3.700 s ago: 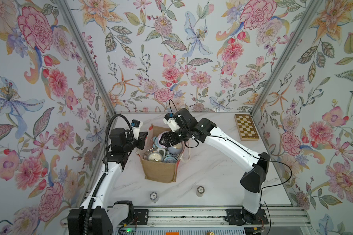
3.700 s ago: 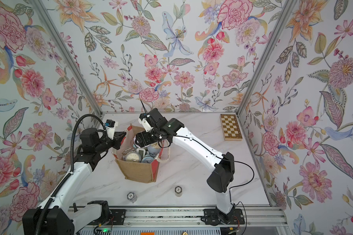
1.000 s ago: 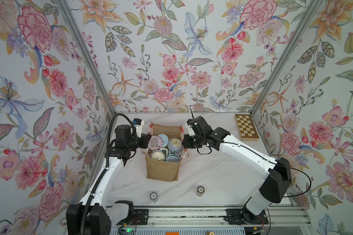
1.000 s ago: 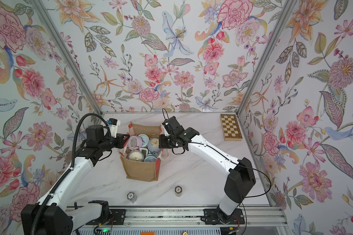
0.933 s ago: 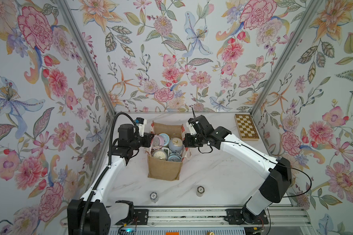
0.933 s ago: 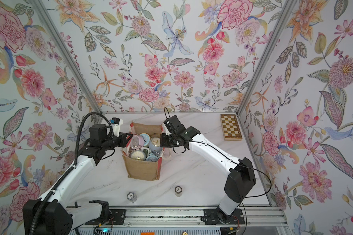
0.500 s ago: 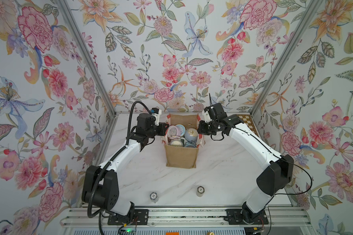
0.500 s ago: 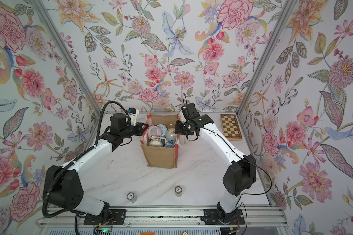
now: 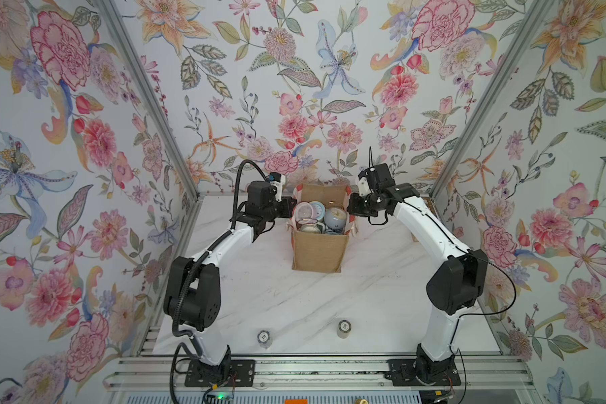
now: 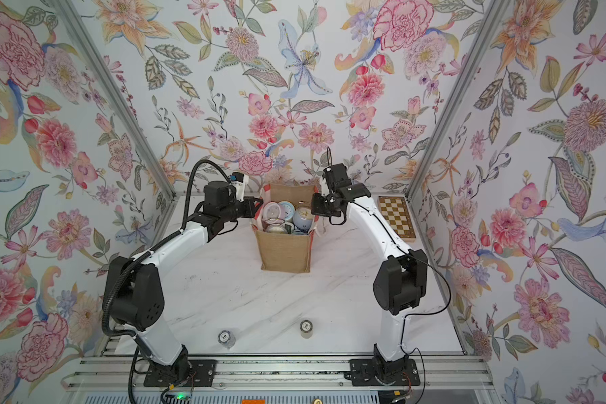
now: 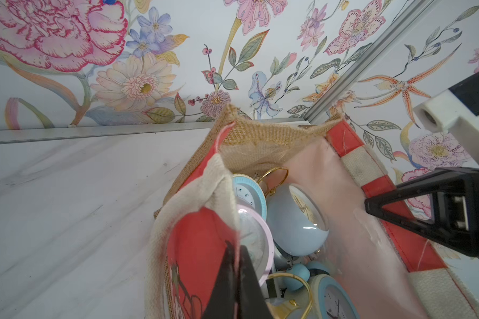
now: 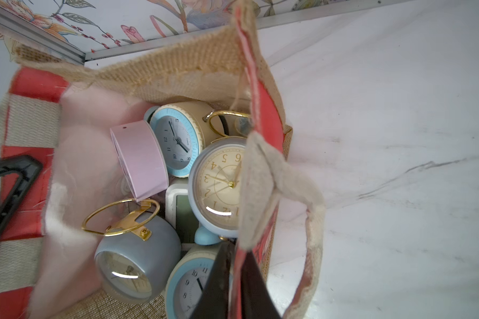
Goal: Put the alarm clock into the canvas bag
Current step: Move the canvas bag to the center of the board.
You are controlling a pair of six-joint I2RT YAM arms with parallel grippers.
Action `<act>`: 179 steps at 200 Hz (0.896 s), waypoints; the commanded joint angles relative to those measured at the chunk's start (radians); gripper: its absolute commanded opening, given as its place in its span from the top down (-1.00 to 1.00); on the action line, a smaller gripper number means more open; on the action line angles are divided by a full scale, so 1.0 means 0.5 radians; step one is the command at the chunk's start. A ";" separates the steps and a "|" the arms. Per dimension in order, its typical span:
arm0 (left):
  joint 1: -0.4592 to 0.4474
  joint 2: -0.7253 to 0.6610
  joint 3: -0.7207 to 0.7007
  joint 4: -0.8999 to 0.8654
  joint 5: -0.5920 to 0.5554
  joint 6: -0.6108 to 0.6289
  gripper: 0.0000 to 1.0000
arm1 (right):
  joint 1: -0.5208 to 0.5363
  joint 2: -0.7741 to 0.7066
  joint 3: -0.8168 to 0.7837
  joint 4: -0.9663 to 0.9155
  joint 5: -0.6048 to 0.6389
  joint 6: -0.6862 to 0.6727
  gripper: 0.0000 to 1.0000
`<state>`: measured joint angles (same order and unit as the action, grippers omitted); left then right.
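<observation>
The tan canvas bag [image 9: 318, 252] [image 10: 284, 252] stands upright at the back middle of the marble table. Several alarm clocks lie inside it: a pink one [image 12: 141, 157], a cream-faced one [image 12: 221, 185] and a grey one with a gold handle [image 12: 133, 256]. My left gripper [image 9: 289, 210] [image 11: 237, 265] is shut on the bag's red-trimmed left rim, with fabric pinched between its jaws. The right gripper [image 9: 350, 210] [image 12: 234, 265] is shut on the opposite rim beside a whitish strap handle [image 12: 313, 221].
A wooden chessboard box [image 10: 396, 218] lies at the back right, beyond my right arm. Two small cylinders [image 9: 263, 337] [image 9: 344, 327] stand near the table's front edge. The flowered back wall is close behind the bag.
Both arms, holding the bag's rims, have carried it from left of centre rightward to the back middle of the table; in the last half second it has hardly shifted.
</observation>
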<state>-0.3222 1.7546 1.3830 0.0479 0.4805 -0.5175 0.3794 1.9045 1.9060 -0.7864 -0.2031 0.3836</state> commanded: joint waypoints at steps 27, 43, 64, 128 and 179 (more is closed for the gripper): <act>-0.001 -0.118 0.130 0.074 -0.103 0.169 0.45 | -0.072 -0.133 0.086 0.106 -0.001 -0.131 0.12; 0.023 -0.163 0.119 0.019 -0.145 0.222 0.29 | -0.129 -0.218 0.006 0.106 -0.001 -0.169 -0.07; 0.067 -0.226 0.086 -0.045 -0.206 0.293 0.11 | -0.219 -0.330 -0.122 0.106 0.005 -0.228 -0.37; 0.230 -0.484 -0.277 -0.088 -0.608 0.475 -0.63 | -0.448 -0.725 -0.920 0.481 0.385 -0.377 -0.98; 0.300 -0.676 -0.796 0.206 -0.934 0.571 -0.99 | -0.558 -0.952 -1.711 1.190 0.621 -0.472 -0.98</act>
<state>-0.1879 1.4670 1.0912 0.0616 0.1261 -0.2764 0.1093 1.4769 1.1755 -0.4191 0.0036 0.2001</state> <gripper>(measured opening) 0.993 0.992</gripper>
